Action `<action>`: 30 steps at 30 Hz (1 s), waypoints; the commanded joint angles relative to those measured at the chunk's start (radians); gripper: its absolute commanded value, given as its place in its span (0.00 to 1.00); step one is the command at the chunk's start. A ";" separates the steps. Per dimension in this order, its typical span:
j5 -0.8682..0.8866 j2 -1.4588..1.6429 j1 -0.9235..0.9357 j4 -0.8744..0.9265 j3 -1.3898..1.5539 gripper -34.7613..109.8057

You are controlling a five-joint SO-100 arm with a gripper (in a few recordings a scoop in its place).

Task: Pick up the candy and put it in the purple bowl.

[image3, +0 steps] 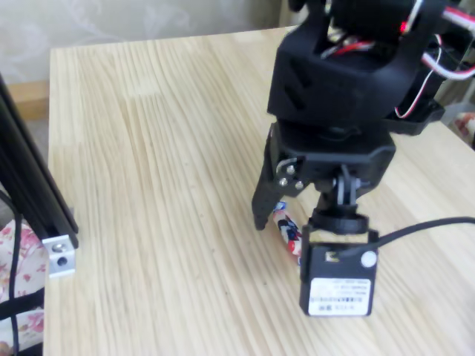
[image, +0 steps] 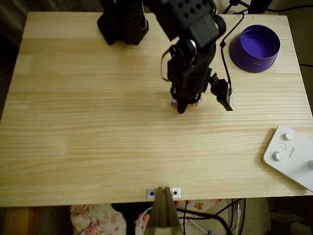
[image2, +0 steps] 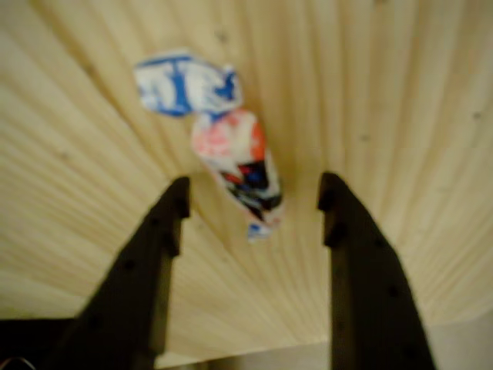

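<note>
1. The desk (image: 98, 147) is pale pine with long straight grain and a matte, board-jointed top.

2. The gripper (image2: 254, 208) is matte black plastic with two flat, tapering fingers (image2: 154, 254). In the wrist view they stand apart, spread wider than the sweet, with nothing clamped between them.

3. The candy (image2: 235, 166) lies flat on the bare wood near the middle of the desk, somewhat toward its right edge in the overhead view. Its crinkled wrapper is orange-pink and dark around a plump oblong middle, with a flattened white-and-blue twisted end.

4. In the wrist view the near end of the candy reaches into the gap between the fingertips, while the blue-and-white twist lies beyond them; the picture is soft, so contact cannot be told.

5. In the overhead view the gripper (image: 182, 105) points down over the candy (image: 195, 102), of which only a small coloured bit peeks out beside the black tip.

6. In the fixed view the candy (image3: 286, 228) sits just beside one black finger (image3: 263, 200), partly hidden behind a boxy black camera module (image3: 338, 280) with a white label.

7. The purple bowl (image: 255, 48) stands upright at the far right corner of the desk in the overhead view, well apart from the candy. It is round, straight-sided and glossy inside.

8. A white device with round knobs (image: 291, 155) lies at the right edge of the desk.
</note>
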 commanded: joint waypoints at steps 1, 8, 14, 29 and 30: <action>-0.011 0.021 -0.002 -0.018 0.006 0.40; -0.008 -0.014 -0.018 -0.069 0.037 0.40; -0.072 -0.021 -0.028 -0.109 0.072 0.31; -0.020 0.163 -0.026 0.041 -0.012 0.24; -0.011 0.187 -0.034 0.066 -0.035 0.24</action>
